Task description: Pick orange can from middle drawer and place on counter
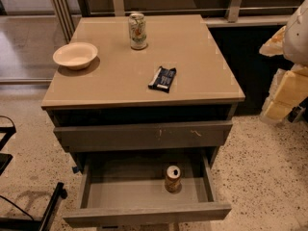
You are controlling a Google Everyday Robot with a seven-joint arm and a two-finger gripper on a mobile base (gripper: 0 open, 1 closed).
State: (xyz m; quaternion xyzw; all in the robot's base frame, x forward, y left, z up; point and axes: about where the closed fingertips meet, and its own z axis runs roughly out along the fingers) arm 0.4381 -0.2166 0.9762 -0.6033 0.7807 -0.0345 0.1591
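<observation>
- The orange can [173, 178] stands upright inside the middle drawer [144, 214], its silver top facing up. It sits right of centre on the grey drawer floor, closer to the front panel than to the back.
- That drawer is pulled well out from the cabinet, and the can is the only thing I can see in it.
- Just above it is another grey drawer front [120, 136] with small orange scratches, pushed in.
- The counter [120, 81] on top is glossy tan and carries three things, all well apart from one another.
- A pale green-and-white can [137, 31] stands upright near the back edge.
- A cream bowl [75, 55] sits toward the left edge.
- A dark snack packet [163, 78] lies flat right of the middle.
- The gripper [285, 97] is off at the far right edge of the view — pale yellow and white, beside the cabinet and over the speckled floor [269, 177].
- It is well apart from the orange can and touches nothing of the task — whether it is spread or pressed together I cannot tell.
</observation>
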